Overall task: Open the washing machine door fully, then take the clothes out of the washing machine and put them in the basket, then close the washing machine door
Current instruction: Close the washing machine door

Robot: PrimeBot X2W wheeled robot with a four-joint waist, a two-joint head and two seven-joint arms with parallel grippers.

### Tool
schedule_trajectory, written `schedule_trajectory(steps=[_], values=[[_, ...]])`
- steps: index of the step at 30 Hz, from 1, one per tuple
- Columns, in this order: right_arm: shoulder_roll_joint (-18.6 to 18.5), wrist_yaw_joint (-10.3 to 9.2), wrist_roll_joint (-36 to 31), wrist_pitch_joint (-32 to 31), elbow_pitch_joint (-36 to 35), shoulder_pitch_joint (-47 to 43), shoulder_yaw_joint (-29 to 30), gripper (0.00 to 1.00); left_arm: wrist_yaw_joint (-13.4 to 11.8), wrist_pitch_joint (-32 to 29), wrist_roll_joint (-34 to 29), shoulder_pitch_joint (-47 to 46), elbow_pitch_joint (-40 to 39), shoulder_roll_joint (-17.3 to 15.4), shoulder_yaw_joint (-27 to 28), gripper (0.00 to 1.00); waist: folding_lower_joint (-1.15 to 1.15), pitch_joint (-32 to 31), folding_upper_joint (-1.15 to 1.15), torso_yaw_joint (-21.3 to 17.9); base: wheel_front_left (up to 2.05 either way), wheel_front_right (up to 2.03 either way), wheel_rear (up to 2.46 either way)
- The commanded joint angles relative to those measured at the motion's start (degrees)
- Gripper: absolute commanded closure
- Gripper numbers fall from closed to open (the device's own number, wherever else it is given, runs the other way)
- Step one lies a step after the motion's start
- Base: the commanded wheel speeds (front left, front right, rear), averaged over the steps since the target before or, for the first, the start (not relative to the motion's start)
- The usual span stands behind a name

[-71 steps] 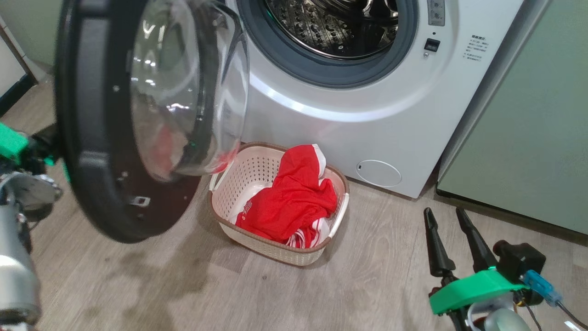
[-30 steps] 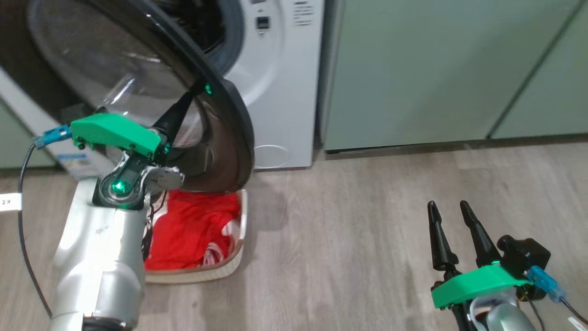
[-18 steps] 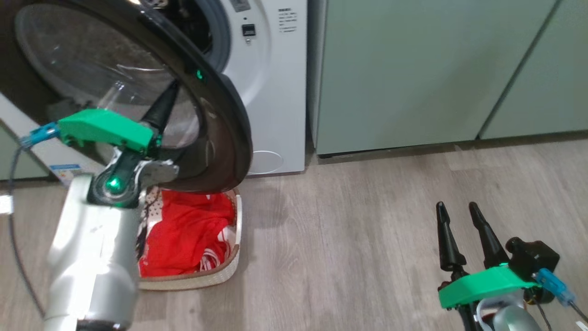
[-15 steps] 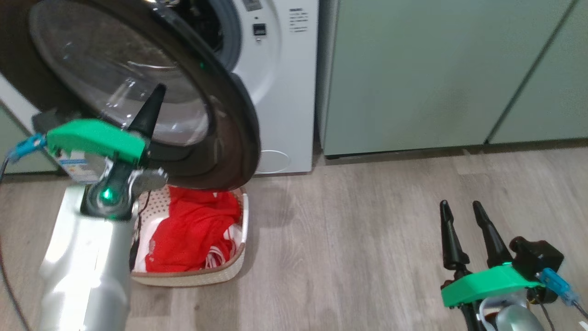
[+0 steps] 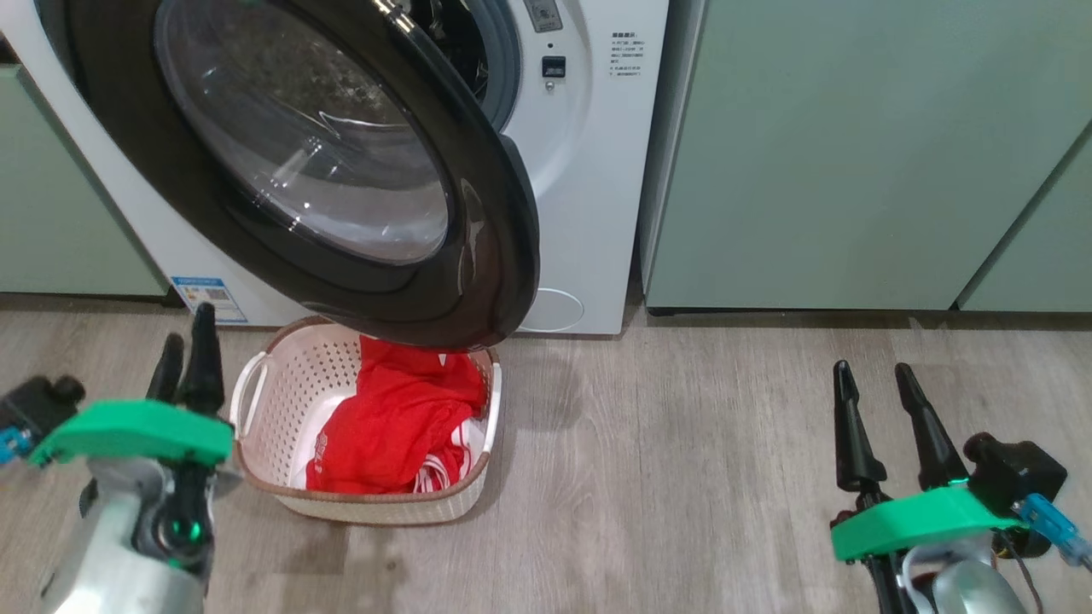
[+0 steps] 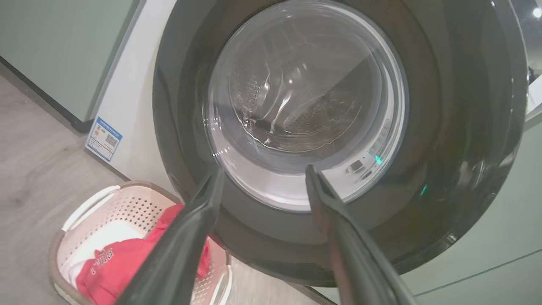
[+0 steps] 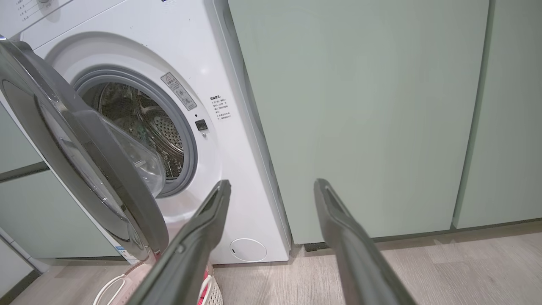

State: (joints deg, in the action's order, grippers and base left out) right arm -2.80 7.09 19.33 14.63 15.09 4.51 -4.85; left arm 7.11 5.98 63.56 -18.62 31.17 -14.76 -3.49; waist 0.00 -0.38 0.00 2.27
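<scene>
We are facing the washing machine door point(image 5: 316, 162), ajar at one o'clock from our left gripper point(image 5: 188, 324) (nearer arm), jaws gaping wide.

Red clothes point(image 5: 392, 426), cream perforated basket point(image 5: 286, 388), black-rimmed door point(image 5: 505, 247)

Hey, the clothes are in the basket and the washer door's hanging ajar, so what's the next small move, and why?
Probably bring the left claw up to the black rim of the washing machine door and push it toward the washing machine. The door stands ajar, the red clothes lie in the basket, and that claw is open, empty and nearest the door.
</scene>
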Motion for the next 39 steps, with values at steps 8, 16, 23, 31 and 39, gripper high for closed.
schedule_trajectory(steps=[8,16,23,31,39], values=[[-0.08,0.4,0.39,0.37,-2.62,1.23,-0.58,0.0,0.37,8.89,-11.64,1.42,-1.0,-5.44,-3.03,0.0,0.0,-0.55,0.0,-0.79,0.0,0.0,0.0],[-0.08,0.4,0.92,0.37,-3.25,-0.03,0.15,0.0,-0.28,9.0,-34.48,6.72,-8.06,0.49,8.51,0.0,0.0,-0.08,0.0,-2.09,0.0,0.0,0.0],[-0.08,0.4,0.35,0.37,-2.97,-0.75,-0.34,0.0,0.11,9.01,-41.74,8.58,-9.1,5.48,14.72,0.0,0.0,-0.18,0.0,-2.82,0.0,0.0,0.0],[-0.08,0.4,0.02,0.37,-2.68,-0.87,-0.58,0.0,0.35,9.01,-43.99,8.68,-9.03,6.61,15.81,0.0,0.0,-0.42,0.0,-2.88,0.0,0.0,0.0],[-0.08,0.4,0.13,0.37,-2.44,-0.81,-0.82,0.0,0.36,9.01,-43.47,8.74,-8.93,6.15,14.9,0.0,0.0,-0.45,0.0,-2.52,0.0,0.0,0.0]])
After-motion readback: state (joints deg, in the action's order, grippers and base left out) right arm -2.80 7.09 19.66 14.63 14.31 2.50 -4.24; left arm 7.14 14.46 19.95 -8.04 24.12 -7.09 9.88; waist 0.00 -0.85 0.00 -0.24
